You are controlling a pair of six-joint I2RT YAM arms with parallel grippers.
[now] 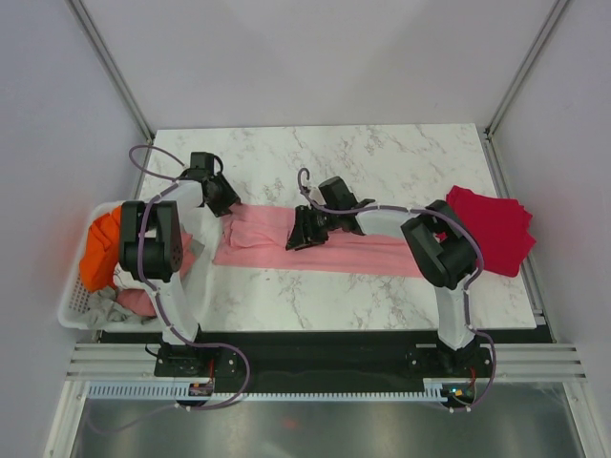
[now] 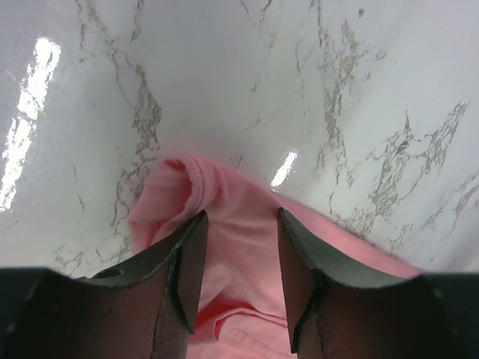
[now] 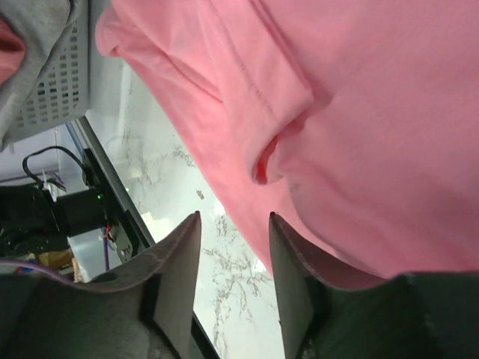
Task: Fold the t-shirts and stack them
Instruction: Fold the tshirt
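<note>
The light pink t-shirt (image 1: 363, 253) lies as a long flat strip across the middle of the marble table. The crimson red t-shirt (image 1: 492, 229) lies folded at the right edge. My left gripper (image 1: 227, 204) is at the pink shirt's far-left corner. In the left wrist view it (image 2: 241, 218) is open, its fingers astride the bunched pink cloth (image 2: 179, 202). My right gripper (image 1: 299, 239) is over the strip's middle. In the right wrist view it (image 3: 234, 224) is open and empty at the edge of the pink shirt (image 3: 359, 112).
A white basket (image 1: 72, 301) stands at the table's left edge and holds orange (image 1: 100, 250), grey and pink clothes. Its mesh wall shows in the right wrist view (image 3: 52, 97). The left arm reaches over the basket. Grey walls enclose the table.
</note>
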